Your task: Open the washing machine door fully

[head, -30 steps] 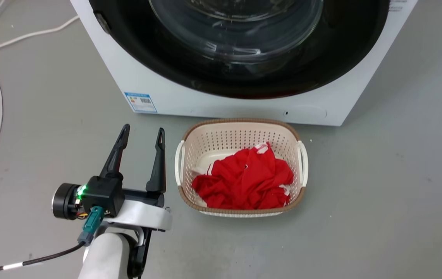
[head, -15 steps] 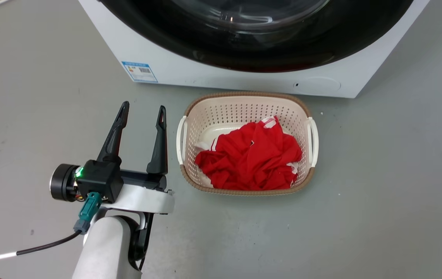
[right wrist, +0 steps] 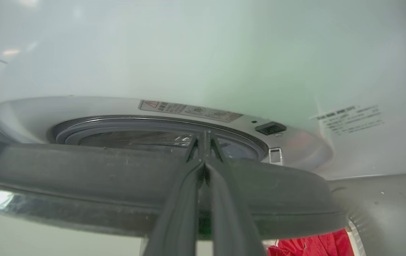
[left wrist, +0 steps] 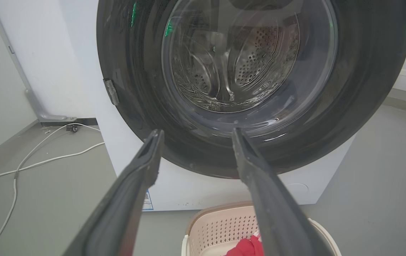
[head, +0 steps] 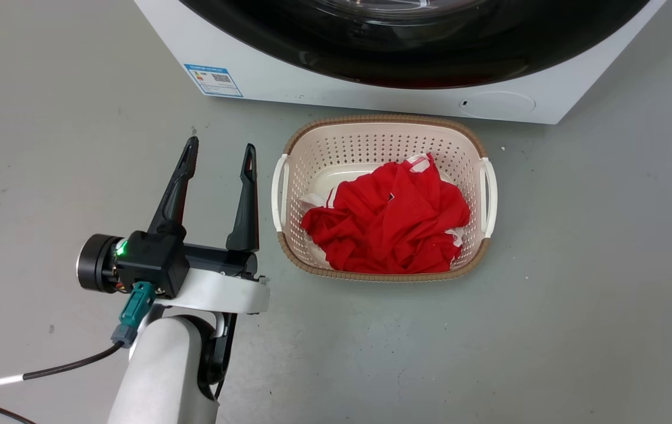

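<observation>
Washing machine door [left wrist: 366, 89] stands ahead of your left pincer [left wrist: 196, 132], beyond its fingertips and apart from them; its glossy black ring and clear glass bowl rise between and above the two fingers; that pincer is spread wide and hovers over the grey floor [head: 577, 294]; just off its right finger sits a cream basket [head: 383, 121] with red cloth [head: 389, 224] inside; your right pincer [right wrist: 204, 138] has its fingers pressed together, lying across the door's dark rim with the tips just past it; you cannot tell whether they touch it; beyond those tips a gap shows between the door and the white washing machine [right wrist: 188, 53], so the door is ajar; a small black latch slot [right wrist: 270, 128] lies right of the tips.
</observation>
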